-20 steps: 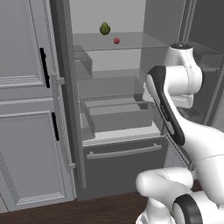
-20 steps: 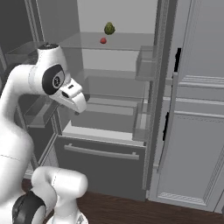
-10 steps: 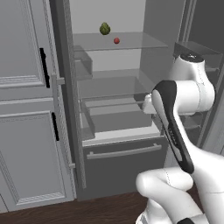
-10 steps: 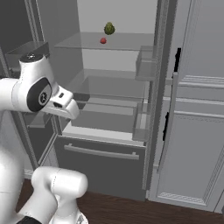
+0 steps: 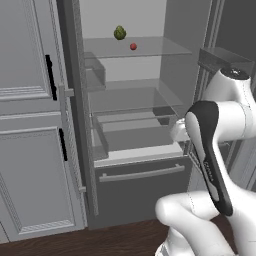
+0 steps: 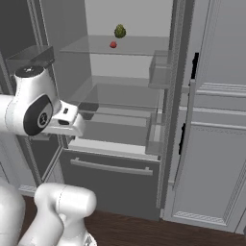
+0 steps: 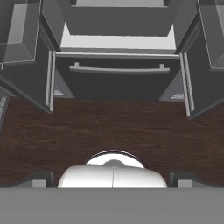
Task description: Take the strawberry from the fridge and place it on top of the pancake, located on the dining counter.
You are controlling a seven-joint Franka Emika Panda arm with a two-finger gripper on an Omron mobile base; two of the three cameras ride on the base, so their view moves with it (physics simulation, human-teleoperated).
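Left base view gives us the fridge with both doors swung wide, its pale shelves fully exposed and a broad gap between the door edges. On the top glass shelf sits the strawberry, tiny and red, close to the shelf's front edge, and just behind and to its left is the bumpy yellow-green fruit; the two are near each other but apart. Below that shelf the middle shelves look bare, and the clear crisper bins beneath them appear empty. Lower still, the bottom drawer is closed, its long bar handle running across the front. To the left of the fridge stand the light grey cabinets with black handles, their panel edge hard up against the open left door. From the right base view the same strawberry shows on the top shelf, with the door bins on the right-hand door looking empty. The hand view looks straight down at the drawer front and the dark wood floor in front of the fridge, open floor between the two door edges. The gripper has its jaws spread as wide as they go and holds nothing, well below the strawberry's shelf.
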